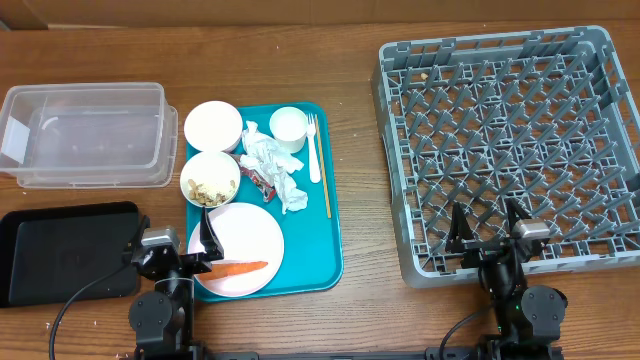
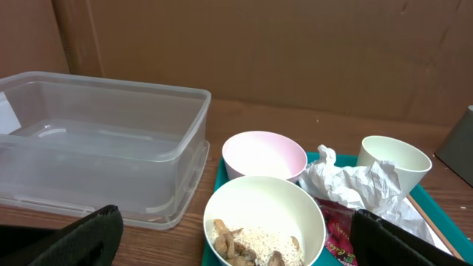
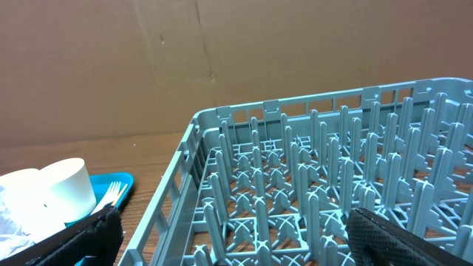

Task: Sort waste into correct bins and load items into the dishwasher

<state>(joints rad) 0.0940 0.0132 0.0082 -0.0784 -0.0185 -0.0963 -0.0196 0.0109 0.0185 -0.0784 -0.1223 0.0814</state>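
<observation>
Crumpled napkins (image 1: 270,165) lie on a teal tray (image 1: 330,250) on the wooden counter (image 1: 350,60), beside a grey dish rack (image 1: 510,150), with a cardboard wall (image 2: 295,52) behind. The left end effector (image 1: 172,232) and right end effector (image 1: 487,225) both gape wide, holding nothing.

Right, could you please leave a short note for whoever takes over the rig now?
Left gripper open, empty, raised beside the plate. Right gripper open, empty, at the near edge of the rack.
On the teal tray: plate with carrot, empty bowl, bowl of scraps, cup, fork, napkins, wrapper.
Tub and black tray hold nothing; no dishes in the rack.
Done: nothing. Left: bin all waste, rack all dishes.
</observation>
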